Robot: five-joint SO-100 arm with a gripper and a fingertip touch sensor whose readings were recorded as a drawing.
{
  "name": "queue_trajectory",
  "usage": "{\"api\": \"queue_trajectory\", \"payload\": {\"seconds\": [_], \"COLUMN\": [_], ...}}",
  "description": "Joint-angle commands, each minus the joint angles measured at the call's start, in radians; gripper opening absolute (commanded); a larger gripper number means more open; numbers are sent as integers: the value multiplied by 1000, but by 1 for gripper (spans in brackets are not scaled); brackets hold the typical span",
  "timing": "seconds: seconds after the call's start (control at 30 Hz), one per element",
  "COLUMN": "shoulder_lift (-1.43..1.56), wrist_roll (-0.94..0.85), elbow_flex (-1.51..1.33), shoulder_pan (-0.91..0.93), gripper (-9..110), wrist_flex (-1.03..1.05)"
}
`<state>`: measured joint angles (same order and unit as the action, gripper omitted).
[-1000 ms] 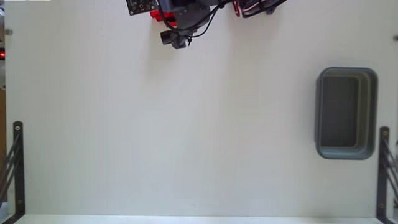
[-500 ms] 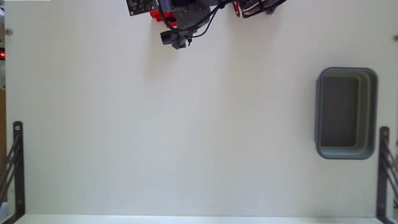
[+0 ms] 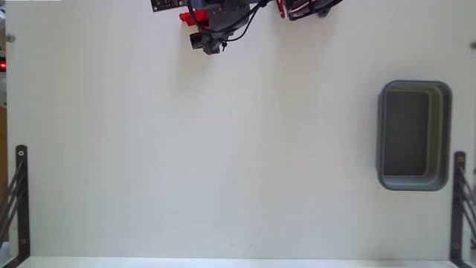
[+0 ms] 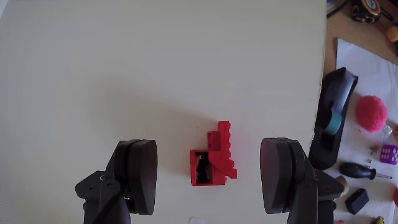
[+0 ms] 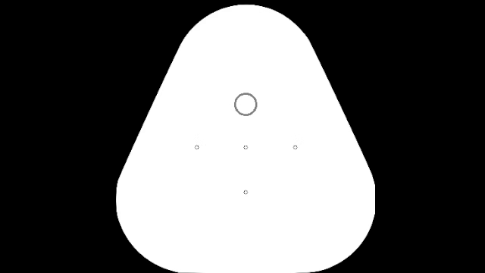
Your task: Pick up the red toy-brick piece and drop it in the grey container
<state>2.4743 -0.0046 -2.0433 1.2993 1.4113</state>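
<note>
Lying between the wide-apart pincer (image 4: 214,177) fingers, red toy-brick piece (image 4: 214,158), touching neither

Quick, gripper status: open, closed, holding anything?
Gripper: open, holding nothing; the red toy-brick piece lies on the table between its fingers, untouched.

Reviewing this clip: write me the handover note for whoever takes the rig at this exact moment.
Gripper: open, holding nothing, fingers on either side of the red toy-brick piece without touching it in the wrist view.
Red piece: lying on the white table. In the fixed view, a bit of red shows under the arm at the top edge; whether it is the piece cannot be told.
Grey container: at the table's right side in the fixed view, empty.
Done: gripper lined up over the piece.
Left: close on it, lift, carry to the container, release.
</note>
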Motion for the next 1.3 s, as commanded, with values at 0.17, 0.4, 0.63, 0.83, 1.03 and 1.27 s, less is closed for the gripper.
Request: {"api": "queue_trajectory", "payload": {"seconds": [0.17,0.4,0.63,0.83,1.03,1.27], "shoulder_lift": [7,37,69,95,118,142], "wrist_roll": [5,5,5,5,5,5], "elbow_flex": [42,-30,-108,-176,-236,-304], "shoulder_pan": [24,24,24,24,24,24], "gripper": [110,110,110,110,110,110], "wrist_flex": [18,-24,-70,-111,-149,-192]}}
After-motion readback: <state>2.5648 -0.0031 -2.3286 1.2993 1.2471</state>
